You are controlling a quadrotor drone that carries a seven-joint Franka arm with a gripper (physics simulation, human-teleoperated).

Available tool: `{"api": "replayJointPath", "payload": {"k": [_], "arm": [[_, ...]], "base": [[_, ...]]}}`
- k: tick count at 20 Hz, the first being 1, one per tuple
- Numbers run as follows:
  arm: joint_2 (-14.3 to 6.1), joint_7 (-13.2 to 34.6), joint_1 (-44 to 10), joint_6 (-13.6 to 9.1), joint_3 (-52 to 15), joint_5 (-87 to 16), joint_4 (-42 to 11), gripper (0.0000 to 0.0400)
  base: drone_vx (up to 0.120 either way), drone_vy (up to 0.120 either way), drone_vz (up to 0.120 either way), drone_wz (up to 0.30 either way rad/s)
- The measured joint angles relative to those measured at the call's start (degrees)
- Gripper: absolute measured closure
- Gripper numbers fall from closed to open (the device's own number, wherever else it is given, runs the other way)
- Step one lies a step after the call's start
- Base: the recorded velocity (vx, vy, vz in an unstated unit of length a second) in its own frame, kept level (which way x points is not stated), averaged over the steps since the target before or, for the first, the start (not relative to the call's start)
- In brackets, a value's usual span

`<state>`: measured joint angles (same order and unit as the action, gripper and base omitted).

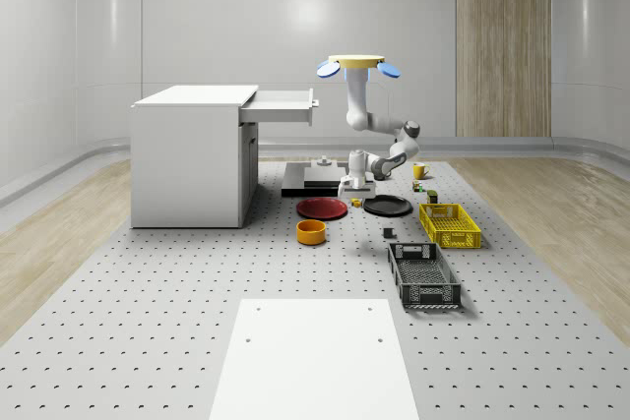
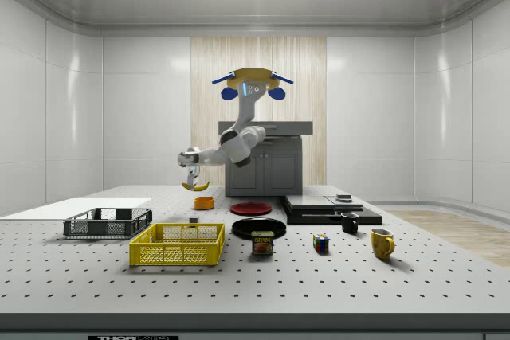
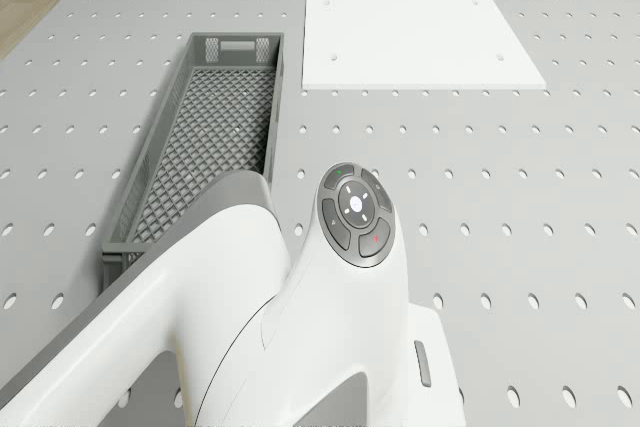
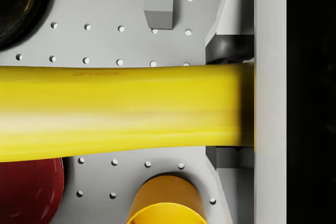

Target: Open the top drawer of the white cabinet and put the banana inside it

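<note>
**Banana lifted, drawer already open**

Banana is off the surface, clamped in the gripper. In the side view it hangs clear of everything below, and in the wrist view it runs across the picture between the gripper's fingers, with the red plate and the orange bowl under it.

In the whole-scene view, the top drawer of the white cabinet stands pulled out toward that view's right, so I judge the opening step done. The drone hovers just beside the drawer's front, on that same side and a little higher. Its arm reaches down to the gripper, which is low over the surface near the red plate and the black plate.

Two of the three steps look finished: drawer open, banana grasped and raised. Left to do is the carry up and across to the open drawer, then the release inside it. The banana sits well below drawer height now, so the lift must clear the drawer's front edge first.
</note>
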<state>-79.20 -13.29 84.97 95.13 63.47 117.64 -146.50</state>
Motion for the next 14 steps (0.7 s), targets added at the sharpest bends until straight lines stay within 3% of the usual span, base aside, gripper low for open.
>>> {"api": "replayJointPath", "payload": {"k": [14], "arm": [[-1.7, -0.8, 0.8, 1.3, 0.3, -1.1, 0.0, 0.0210]], "base": [[-0.120, 0.000, 0.120, 0.000]]}}
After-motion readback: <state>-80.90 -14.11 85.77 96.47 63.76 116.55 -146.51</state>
